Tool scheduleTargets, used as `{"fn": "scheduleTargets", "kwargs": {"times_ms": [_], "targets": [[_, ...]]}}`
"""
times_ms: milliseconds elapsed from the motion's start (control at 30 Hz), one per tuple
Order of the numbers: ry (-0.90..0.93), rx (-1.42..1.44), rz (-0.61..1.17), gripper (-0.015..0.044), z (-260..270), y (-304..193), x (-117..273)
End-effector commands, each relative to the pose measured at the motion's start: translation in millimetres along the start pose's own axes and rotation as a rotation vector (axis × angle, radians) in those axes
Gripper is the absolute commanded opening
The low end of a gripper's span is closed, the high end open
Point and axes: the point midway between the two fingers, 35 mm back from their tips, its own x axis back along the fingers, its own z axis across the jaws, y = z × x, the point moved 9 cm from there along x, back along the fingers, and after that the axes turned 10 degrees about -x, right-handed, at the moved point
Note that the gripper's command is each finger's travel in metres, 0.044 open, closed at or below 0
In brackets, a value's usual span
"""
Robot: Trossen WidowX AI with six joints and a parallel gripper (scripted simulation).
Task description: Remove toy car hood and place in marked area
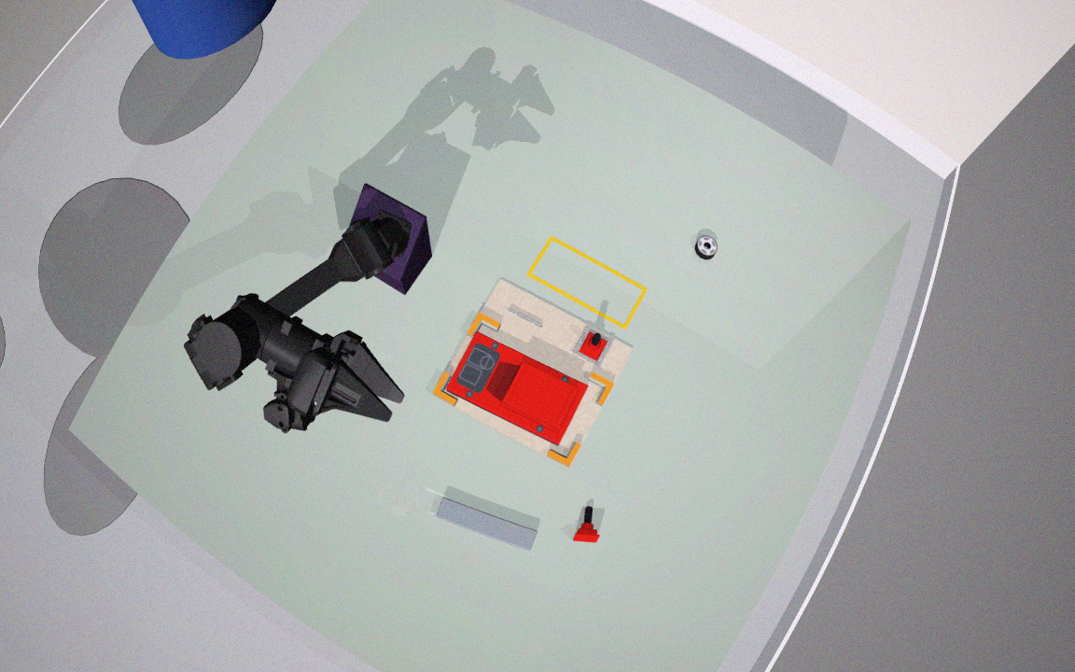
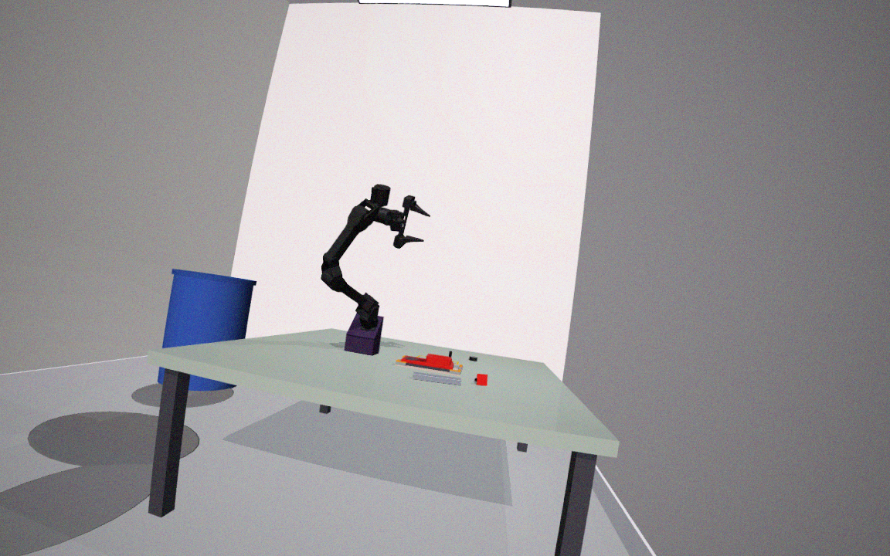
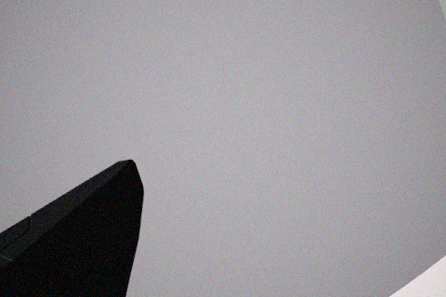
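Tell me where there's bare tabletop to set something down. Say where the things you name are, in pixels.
There's open surface between the yellow outline (image 1: pixel 588 306) and the black-and-silver wheel (image 1: pixel 705 245) (image 2: pixel 473 358), and right of the red car (image 1: pixel 543 396) (image 2: pixel 436 364) in the top view. It's crowded on the beige board (image 1: pixel 474 311), where the car and a small red piece (image 1: pixel 593 344) sit.
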Motion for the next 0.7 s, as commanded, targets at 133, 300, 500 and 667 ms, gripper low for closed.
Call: {"fn": "scheduleTargets", "kwargs": {"times_ms": [133, 300, 500, 667], "targets": [[-0.196, 0.355, -0.073, 0.0440, -28, -37, -63], [-0.368, 0.579, -0.091, 0.0440, -57, -50, -111], [-0.596, 0.844, -0.060, 0.0440, -102, -58, -165], [-0.799, 1.051, 0.015, 0.0440, -146, -57, -205]]}}
